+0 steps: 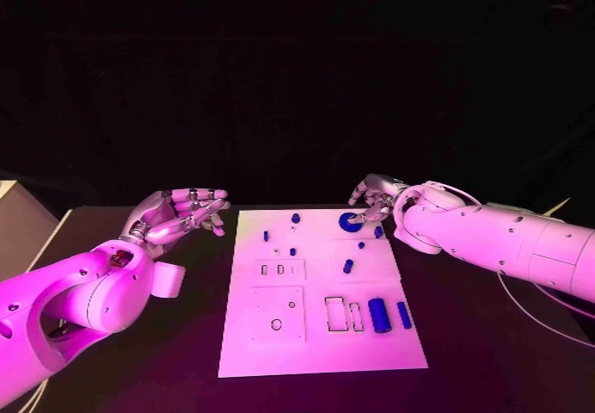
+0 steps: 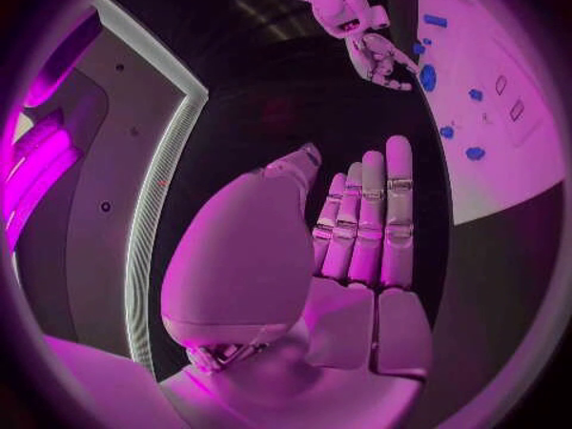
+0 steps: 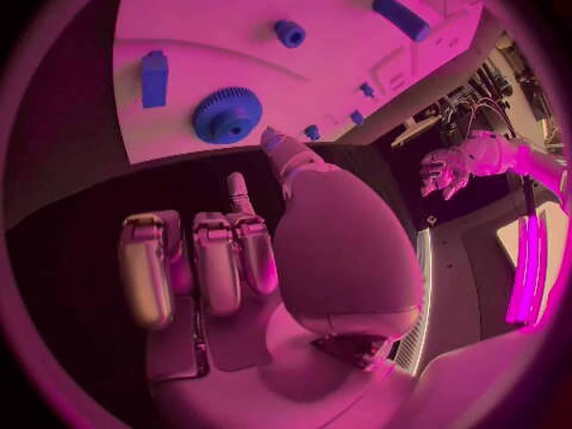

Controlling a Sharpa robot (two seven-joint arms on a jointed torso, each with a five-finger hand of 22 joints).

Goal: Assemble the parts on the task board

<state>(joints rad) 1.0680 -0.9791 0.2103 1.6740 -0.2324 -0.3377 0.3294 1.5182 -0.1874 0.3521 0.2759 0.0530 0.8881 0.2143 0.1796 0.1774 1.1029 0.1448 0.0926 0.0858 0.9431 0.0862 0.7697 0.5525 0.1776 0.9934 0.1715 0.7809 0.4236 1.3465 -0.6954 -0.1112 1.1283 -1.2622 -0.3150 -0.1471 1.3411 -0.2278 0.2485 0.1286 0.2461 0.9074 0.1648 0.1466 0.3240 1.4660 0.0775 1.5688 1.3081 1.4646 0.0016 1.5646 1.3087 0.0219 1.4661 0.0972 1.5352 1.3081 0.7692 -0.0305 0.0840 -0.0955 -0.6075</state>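
Blue plastic parts (image 1: 379, 315) mostly loose on white task board (image 1: 322, 353) | we see right robot hand (image 1: 372, 203) empty over blue gear (image 1: 351, 221) | left robot hand (image 1: 186, 211) open, idle

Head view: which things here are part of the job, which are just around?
Job:
task board
blue gear, by the right hand
blue cylinder
blue bar
small blue pieces
left hand, held off the board

Around:
black table

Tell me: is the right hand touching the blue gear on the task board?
Apart. In the right wrist view, dark table and a strip of white task board separate the right hand from the blue gear.
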